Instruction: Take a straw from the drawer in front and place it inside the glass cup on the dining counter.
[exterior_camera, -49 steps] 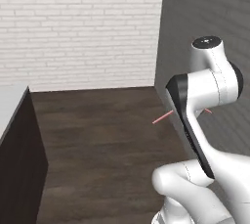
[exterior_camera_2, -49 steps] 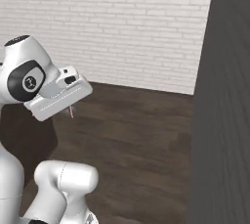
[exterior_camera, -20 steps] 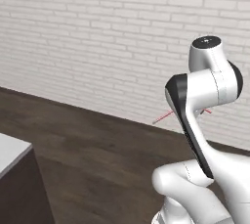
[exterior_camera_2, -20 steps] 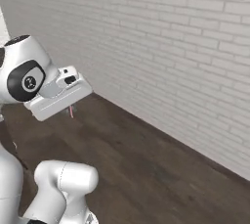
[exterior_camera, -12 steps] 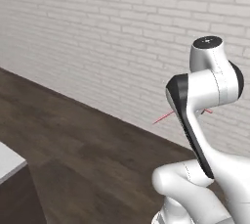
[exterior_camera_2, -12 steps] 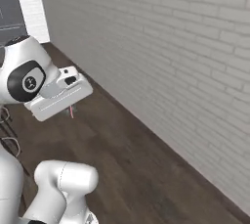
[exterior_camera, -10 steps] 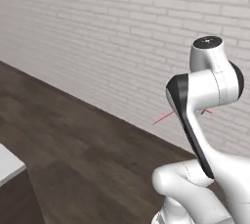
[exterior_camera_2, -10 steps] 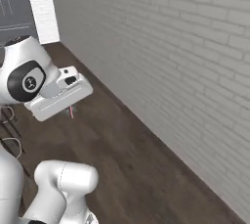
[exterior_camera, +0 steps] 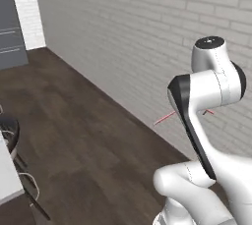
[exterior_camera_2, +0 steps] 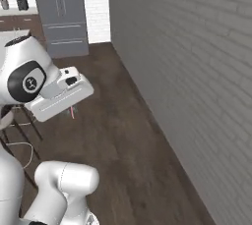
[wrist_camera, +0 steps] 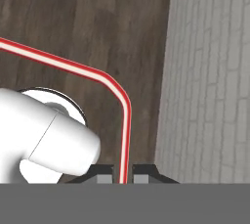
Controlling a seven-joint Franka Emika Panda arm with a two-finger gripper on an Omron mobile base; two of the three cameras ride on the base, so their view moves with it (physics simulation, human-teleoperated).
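White rounded arm (exterior_camera: 211,84), dark joints

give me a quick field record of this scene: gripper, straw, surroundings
gripper: shut on the straw
straw: red with a pale stripe, bent, held at its lower end between the fingertips; one end pokes out past the arm in the left base view
floor: dark wood planks
wall: grey-white brick, alongside the robot
stool: beside a white counter edge

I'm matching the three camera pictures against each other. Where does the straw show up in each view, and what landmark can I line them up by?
Left base view: the straw sticks out left of the arm's dark link, mid-right.
Right base view: a short pink tip hangs under the white hand, left of centre.
Hand view: it rises from between the shut fingertips and bends off left.
Shared landmark: the brick wall meeting the dark wood floor.
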